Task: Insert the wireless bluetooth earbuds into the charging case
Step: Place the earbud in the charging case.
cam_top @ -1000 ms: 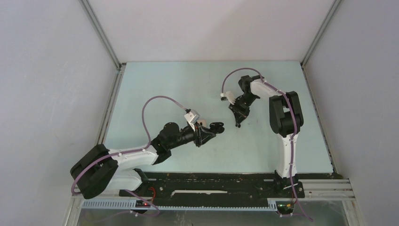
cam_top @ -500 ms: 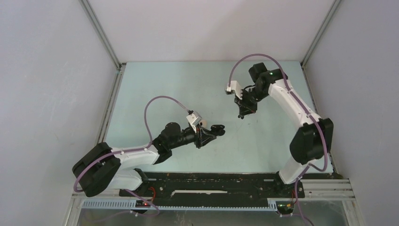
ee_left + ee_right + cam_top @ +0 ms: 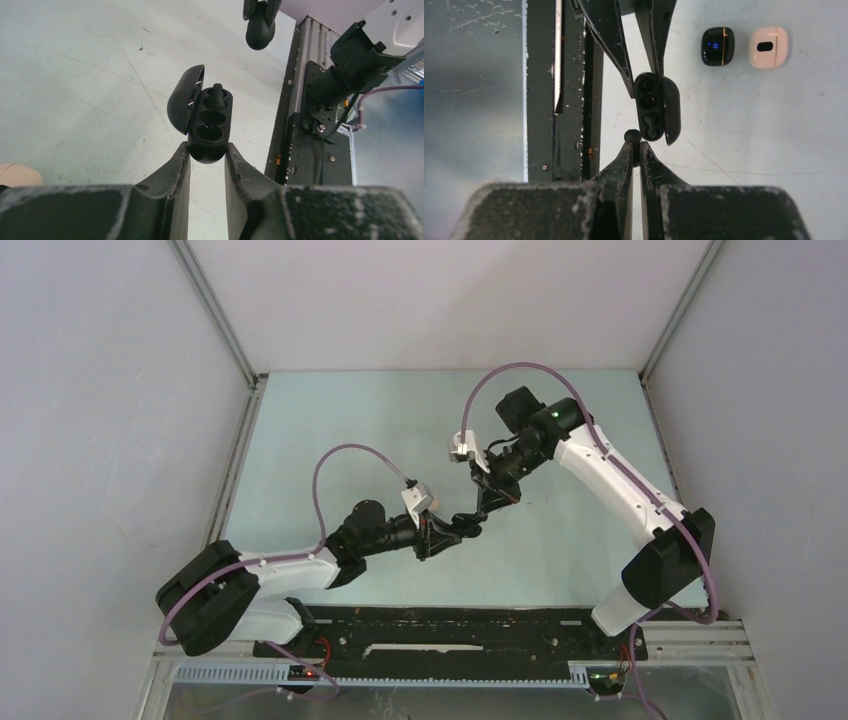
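You had a pale green table top [image 3: 330, 420] beneath the fingers [image 3: 172, 192], evenly lit. Plain grey walls [image 3: 450, 300] rose beyond them and to both sides.

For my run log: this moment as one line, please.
left fingers: shut on open black pebble-shaped charging case | right fingers: shut on small black earbud | earbud: beside case, not yet seated

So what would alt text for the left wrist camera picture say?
The left pincer grips an open black charging case, lid swung aside. Near the top edge, the right pincer holds a small black earbud, not yet touching the case.
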Robot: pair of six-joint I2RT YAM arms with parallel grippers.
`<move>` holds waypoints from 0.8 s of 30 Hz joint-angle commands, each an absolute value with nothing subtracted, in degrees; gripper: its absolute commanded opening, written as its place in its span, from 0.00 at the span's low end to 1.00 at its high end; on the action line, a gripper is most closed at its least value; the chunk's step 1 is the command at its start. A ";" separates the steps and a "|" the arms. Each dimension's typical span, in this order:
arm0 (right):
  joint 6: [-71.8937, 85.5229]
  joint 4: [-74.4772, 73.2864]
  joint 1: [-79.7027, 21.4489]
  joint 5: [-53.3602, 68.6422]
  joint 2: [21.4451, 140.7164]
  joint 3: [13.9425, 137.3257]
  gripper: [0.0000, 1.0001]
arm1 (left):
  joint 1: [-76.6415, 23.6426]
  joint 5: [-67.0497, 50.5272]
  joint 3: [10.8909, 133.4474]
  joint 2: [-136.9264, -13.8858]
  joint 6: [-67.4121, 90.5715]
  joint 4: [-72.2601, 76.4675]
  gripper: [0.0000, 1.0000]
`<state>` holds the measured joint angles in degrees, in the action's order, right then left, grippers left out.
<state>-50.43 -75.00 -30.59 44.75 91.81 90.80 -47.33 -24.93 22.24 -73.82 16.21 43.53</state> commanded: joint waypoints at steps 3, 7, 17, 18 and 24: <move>-46.09 -71.21 -32.55 46.94 89.50 91.81 0.00 | -48.19 -29.88 24.11 -73.72 14.86 47.46 0.00; -45.01 -69.34 -33.76 46.96 89.16 90.52 0.00 | -48.59 -31.36 24.59 -74.17 15.41 47.92 0.00; -44.63 -68.06 -36.20 45.97 89.39 88.53 0.00 | -48.94 -32.37 24.70 -74.76 16.91 50.07 0.00; -44.72 -68.11 -36.30 45.97 89.43 88.39 0.00 | -48.95 -32.47 24.77 -74.71 16.96 50.09 0.00; -45.16 -68.63 -36.73 45.89 89.19 87.65 0.00 | -48.92 -32.17 25.13 -74.54 17.14 50.10 0.00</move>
